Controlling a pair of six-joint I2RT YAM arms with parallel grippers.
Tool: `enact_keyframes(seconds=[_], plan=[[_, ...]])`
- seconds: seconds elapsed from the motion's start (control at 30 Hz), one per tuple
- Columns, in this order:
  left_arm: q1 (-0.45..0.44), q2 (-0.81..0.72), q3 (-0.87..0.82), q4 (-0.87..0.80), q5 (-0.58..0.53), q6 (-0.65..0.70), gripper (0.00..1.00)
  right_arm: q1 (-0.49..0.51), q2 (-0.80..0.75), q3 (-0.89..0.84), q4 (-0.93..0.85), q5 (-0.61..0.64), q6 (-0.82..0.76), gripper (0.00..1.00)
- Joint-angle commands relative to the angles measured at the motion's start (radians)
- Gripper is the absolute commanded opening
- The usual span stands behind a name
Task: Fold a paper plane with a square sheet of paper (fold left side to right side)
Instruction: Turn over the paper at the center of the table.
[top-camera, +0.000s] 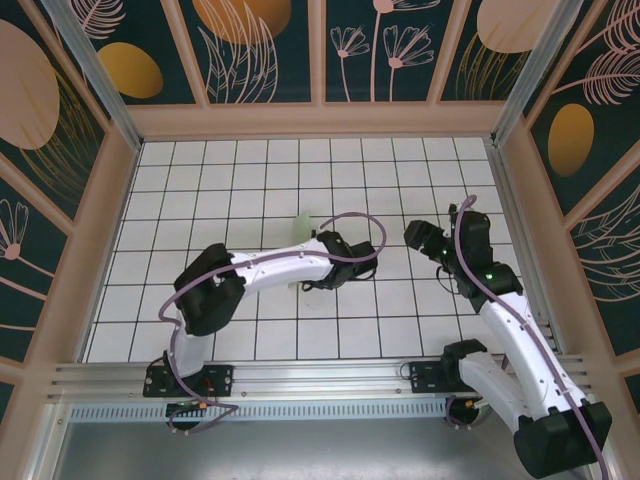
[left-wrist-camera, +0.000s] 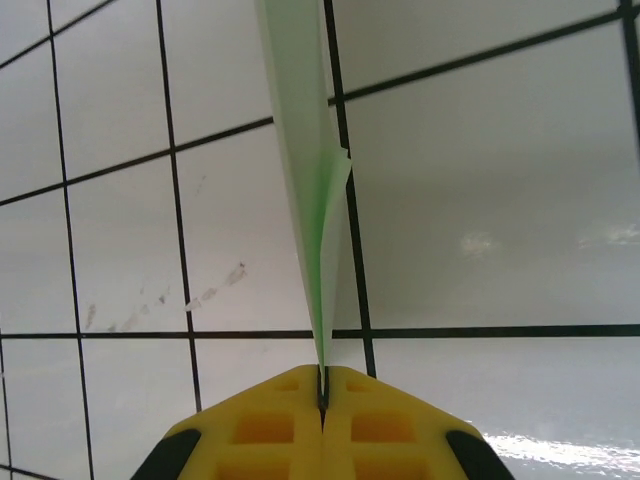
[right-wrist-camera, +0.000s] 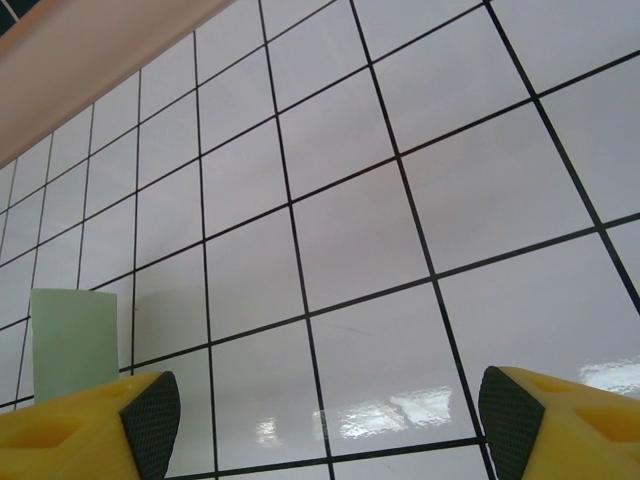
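The paper (left-wrist-camera: 305, 150) stands on edge over the tiled table (right-wrist-camera: 400, 200). It is not yet doubled over, and the left claw (left-wrist-camera: 323, 385) is clamped tight on its lower end. The right claw (right-wrist-camera: 325, 415) gapes wide and empty nearby. The nose folds are not finished, and I cannot tell whether the wings are.

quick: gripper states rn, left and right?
Left gripper: closed, pinching the green paper.
Right gripper: open, holding nothing.
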Motion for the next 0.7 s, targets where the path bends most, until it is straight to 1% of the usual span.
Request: enact_keyframes(seconds=[0.0, 0.13, 0.2, 0.3, 0.37, 0.43, 0.5, 0.53, 0.6, 0.67], plan=[[-0.008, 0.066, 0.061, -0.068, 0.043, -0.002, 0.03, -0.010, -0.012, -0.009, -0.015, 0.032, -0.008, 0.82], [-0.008, 0.122, 0.134, -0.015, 0.104, 0.056, 0.14, -0.012, -0.011, -0.022, -0.010, 0.025, -0.002, 0.82], [-0.008, 0.141, 0.156, 0.036, 0.144, 0.094, 0.21, -0.016, -0.009, -0.031, -0.005, 0.017, 0.002, 0.82], [-0.008, 0.163, 0.187, 0.095, 0.192, 0.145, 0.37, -0.018, -0.003, -0.039, 0.000, 0.008, 0.003, 0.82], [-0.007, 0.159, 0.206, 0.118, 0.202, 0.169, 0.45, -0.021, 0.005, -0.041, 0.000, -0.005, -0.004, 0.83], [-0.002, 0.130, 0.208, 0.153, 0.219, 0.190, 0.48, -0.024, 0.014, -0.042, 0.004, -0.022, -0.010, 0.83], [0.007, 0.088, 0.188, 0.211, 0.246, 0.215, 0.52, -0.024, 0.025, -0.051, 0.025, -0.067, -0.012, 0.82], [0.015, 0.055, 0.169, 0.247, 0.263, 0.228, 0.53, -0.024, 0.030, -0.061, 0.051, -0.111, -0.012, 0.82], [0.035, -0.019, 0.106, 0.330, 0.290, 0.239, 0.55, -0.023, 0.044, -0.087, 0.116, -0.221, -0.005, 0.80], [0.071, -0.119, 0.000, 0.416, 0.312, 0.245, 0.58, -0.020, 0.078, -0.114, 0.206, -0.351, 0.032, 0.76]])
